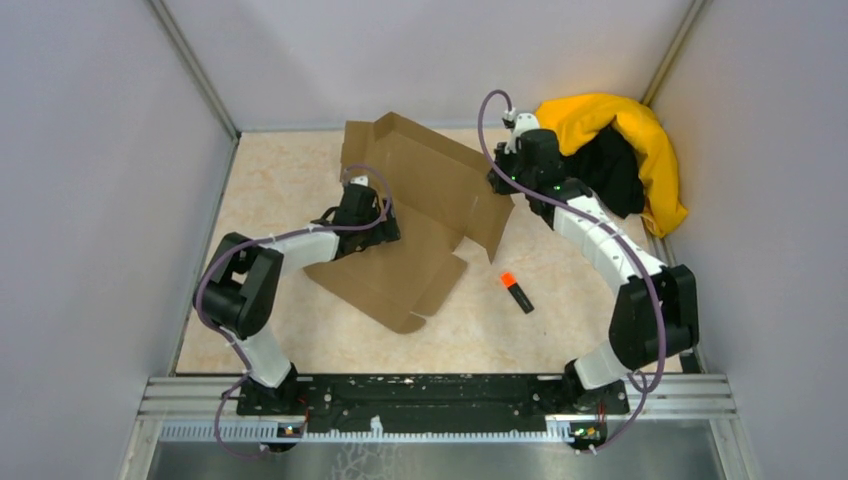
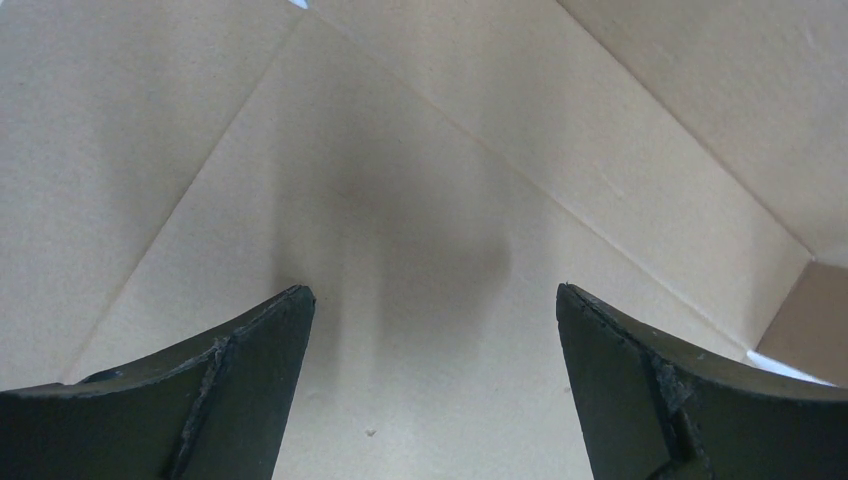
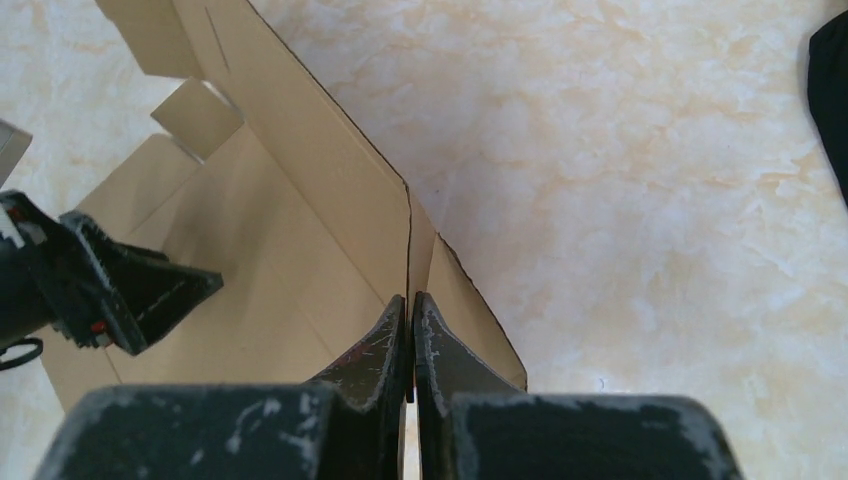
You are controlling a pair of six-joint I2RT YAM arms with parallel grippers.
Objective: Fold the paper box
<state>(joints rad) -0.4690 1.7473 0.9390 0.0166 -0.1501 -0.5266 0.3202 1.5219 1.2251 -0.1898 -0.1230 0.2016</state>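
The paper box [image 1: 400, 270] is a brown die-cut cardboard sheet lying mid-table, with its far-right panel raised at an angle. My left gripper [image 1: 385, 228] stands open low over the flat middle panel. In the left wrist view its gripper [image 2: 435, 295] has nothing between the wide-apart fingers [image 2: 250, 380], only creased cardboard [image 2: 420, 150] below. My right gripper [image 1: 500, 185] is shut on the edge of the raised panel. In the right wrist view its gripper [image 3: 410, 300] pinches the thin cardboard edge [image 3: 300, 200], and the left gripper's fingers [image 3: 130, 290] show beyond it.
A yellow-and-black cloth heap [image 1: 620, 155] lies in the far right corner. A black marker with an orange cap [image 1: 516, 291] rests on the table right of the box. Grey walls close in the left, back and right sides.
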